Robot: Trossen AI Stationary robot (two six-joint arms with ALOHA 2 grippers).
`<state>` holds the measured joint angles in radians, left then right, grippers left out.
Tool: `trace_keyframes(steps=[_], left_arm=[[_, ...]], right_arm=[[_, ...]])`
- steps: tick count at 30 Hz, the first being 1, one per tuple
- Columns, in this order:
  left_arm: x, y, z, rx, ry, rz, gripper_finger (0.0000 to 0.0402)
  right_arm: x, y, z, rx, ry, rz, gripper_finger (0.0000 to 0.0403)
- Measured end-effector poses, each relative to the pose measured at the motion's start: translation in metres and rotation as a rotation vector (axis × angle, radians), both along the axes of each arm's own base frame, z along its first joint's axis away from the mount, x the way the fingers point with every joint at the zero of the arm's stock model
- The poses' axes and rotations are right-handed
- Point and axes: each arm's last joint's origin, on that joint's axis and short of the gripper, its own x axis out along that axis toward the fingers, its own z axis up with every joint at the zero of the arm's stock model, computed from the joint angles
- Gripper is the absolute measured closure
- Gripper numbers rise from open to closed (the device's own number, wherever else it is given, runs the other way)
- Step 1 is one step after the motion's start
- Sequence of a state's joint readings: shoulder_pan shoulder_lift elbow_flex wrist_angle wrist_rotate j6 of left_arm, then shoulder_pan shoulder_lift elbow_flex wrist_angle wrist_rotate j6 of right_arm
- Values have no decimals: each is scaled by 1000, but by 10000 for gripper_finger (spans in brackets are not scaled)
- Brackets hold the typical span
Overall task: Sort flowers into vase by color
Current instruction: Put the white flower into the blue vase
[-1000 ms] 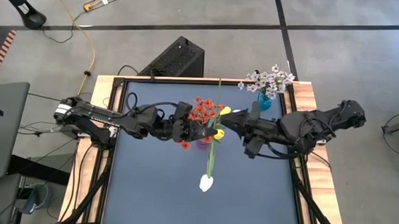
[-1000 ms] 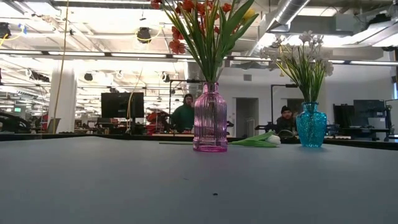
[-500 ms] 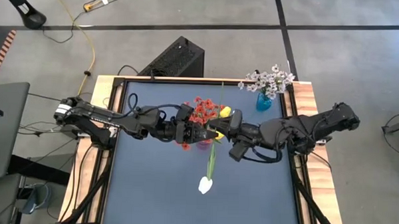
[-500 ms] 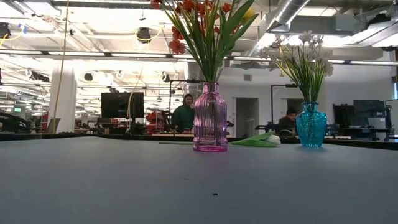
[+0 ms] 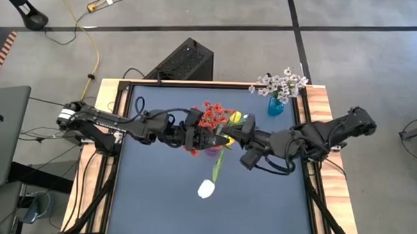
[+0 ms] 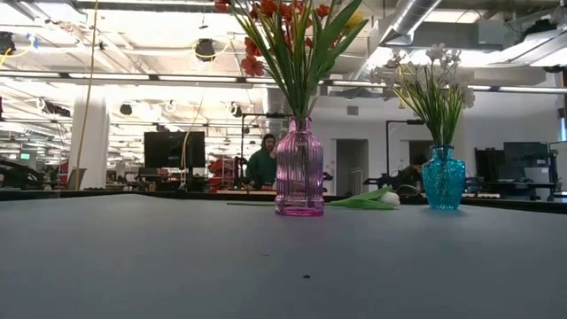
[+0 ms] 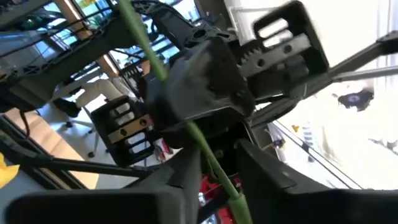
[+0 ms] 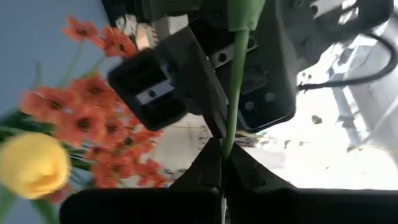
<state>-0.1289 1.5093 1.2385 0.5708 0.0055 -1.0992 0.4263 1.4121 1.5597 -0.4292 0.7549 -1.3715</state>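
Note:
A white tulip (image 5: 206, 189) on a long green stem (image 5: 215, 166) is held over the table's middle, blossom toward the near edge. My right gripper (image 5: 228, 138), reaching in from the right, is shut on the stem. My left gripper (image 5: 202, 138) faces it from the left and is open, a finger on either side of the same stem (image 7: 211, 158). Below them a pink vase (image 6: 299, 168) holds red blossoms (image 5: 212, 116) and a yellow tulip (image 5: 235, 116). A blue vase (image 5: 275, 105) at the far right holds a spray of tiny white-lilac blossoms (image 5: 283, 83). My right gripper pinches the tulip's green stem (image 8: 226, 144) between its two fingers, partway along it and away from the blossom. The fingers come roughly level from the table's right and lie across the stem. The tulip is clear of the table, its blossom end toward the near edge.
Another white tulip (image 6: 374, 200) lies on the table between the two vases. Both arms cross above the pink vase and its tall red bunch. The near half of the dark table top (image 5: 164, 206) shows bare. People sit at desks in the room behind.
My right gripper has moved toward the table's left and a little down, up to the stem beside my left gripper. The white tulip's blossom end has swung toward the table's left, so the stem now slants instead of pointing straight at the near edge.

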Motion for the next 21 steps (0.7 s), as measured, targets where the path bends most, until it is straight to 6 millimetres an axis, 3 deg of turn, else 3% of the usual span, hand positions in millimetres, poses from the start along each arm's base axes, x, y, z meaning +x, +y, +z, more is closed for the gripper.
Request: trace_keyframes(steps=[6, 10, 14, 18, 21], left_arm=[[-9, 13, 14, 40, -74, 36, 248], [-15, 21, 20, 87, -91, 79, 230], [-20, 24, 25, 119, -112, 106, 228], [-22, 24, 28, 144, -127, 115, 228], [-20, 23, 25, 158, -101, 113, 228]], right_arm=[[-28, -4, 7, 352, -24, 62, 373], [-67, -24, 27, 678, -77, 96, 378], [-109, -44, 37, 893, -170, 67, 378], [-150, -61, 31, 1084, -242, 90, 378], [-177, -71, 13, 1207, -326, 116, 378]])
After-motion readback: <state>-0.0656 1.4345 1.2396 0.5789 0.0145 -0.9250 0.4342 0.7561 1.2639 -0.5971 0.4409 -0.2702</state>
